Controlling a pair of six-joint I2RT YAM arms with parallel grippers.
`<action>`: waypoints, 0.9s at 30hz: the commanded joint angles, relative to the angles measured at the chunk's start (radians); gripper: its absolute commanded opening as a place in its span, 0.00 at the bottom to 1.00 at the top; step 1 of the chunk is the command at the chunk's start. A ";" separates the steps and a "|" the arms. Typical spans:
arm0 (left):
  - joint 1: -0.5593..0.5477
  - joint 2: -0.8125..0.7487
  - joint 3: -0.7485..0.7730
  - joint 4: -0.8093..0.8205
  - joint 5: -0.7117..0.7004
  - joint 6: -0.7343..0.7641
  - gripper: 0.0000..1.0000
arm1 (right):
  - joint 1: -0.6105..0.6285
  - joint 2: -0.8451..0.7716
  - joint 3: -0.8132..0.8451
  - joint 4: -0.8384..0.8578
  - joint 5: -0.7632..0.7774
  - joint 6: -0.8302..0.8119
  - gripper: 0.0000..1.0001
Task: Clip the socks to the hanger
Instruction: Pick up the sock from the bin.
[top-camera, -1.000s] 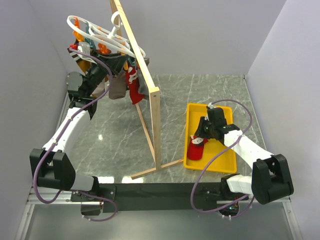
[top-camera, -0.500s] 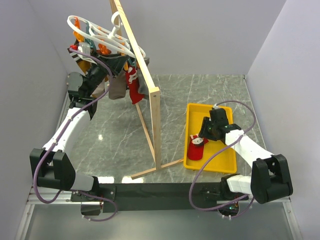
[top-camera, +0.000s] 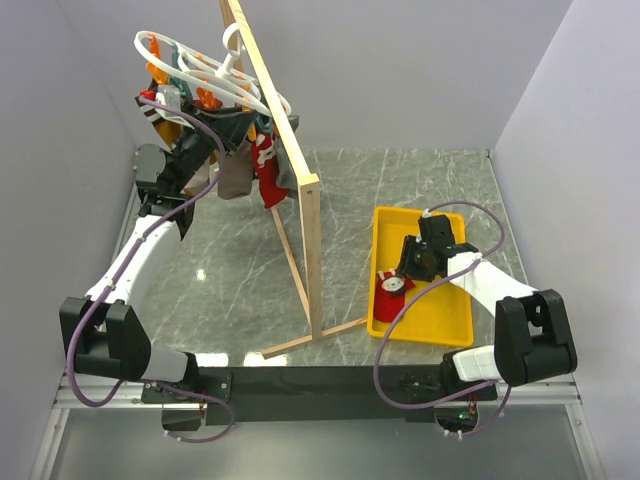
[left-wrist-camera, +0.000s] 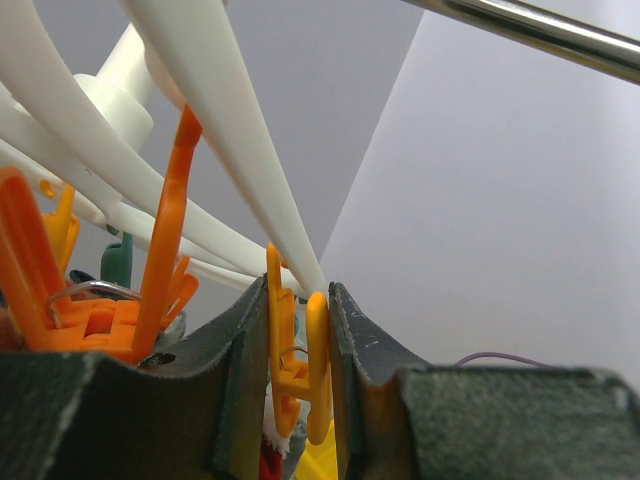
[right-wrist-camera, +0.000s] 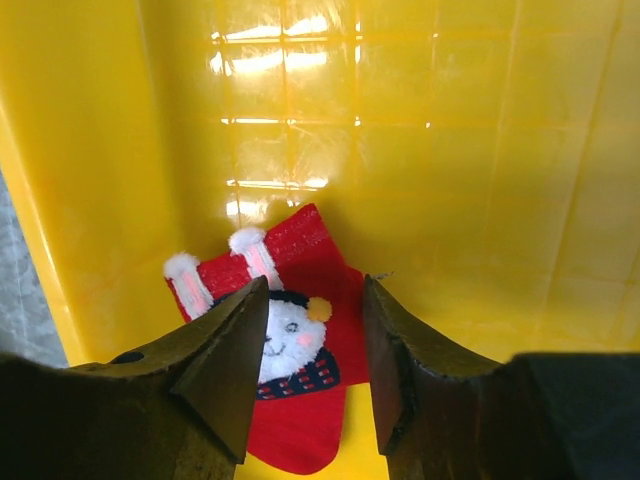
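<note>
Two slim robot arms are shown from above. The left arm (top-camera: 135, 262) and the right arm (top-camera: 490, 287) are each built of white tubular links, joined by bulky black joint housings (top-camera: 535, 348) with rounded corners. Both are carried on a black rail (top-camera: 300, 381). A thin purple cable (top-camera: 377, 360) is looped loosely beside each arm. In the wrist views, the left fingers (left-wrist-camera: 120, 410) and the right fingers (right-wrist-camera: 200, 385) are seen as dark, matte, wedge-shaped blocks with a faintly scuffed, leathery surface. A small round hole is seen near the base of one finger in each pair.
</note>
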 joint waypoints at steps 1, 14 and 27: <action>0.011 -0.045 0.018 0.061 -0.008 0.013 0.16 | -0.004 0.006 0.032 0.006 -0.021 -0.027 0.49; 0.011 -0.040 0.023 0.061 -0.002 0.015 0.16 | -0.004 0.049 0.013 0.001 -0.076 -0.035 0.50; 0.011 -0.049 0.019 0.049 -0.008 0.030 0.16 | -0.004 -0.023 0.016 0.015 -0.153 -0.020 0.00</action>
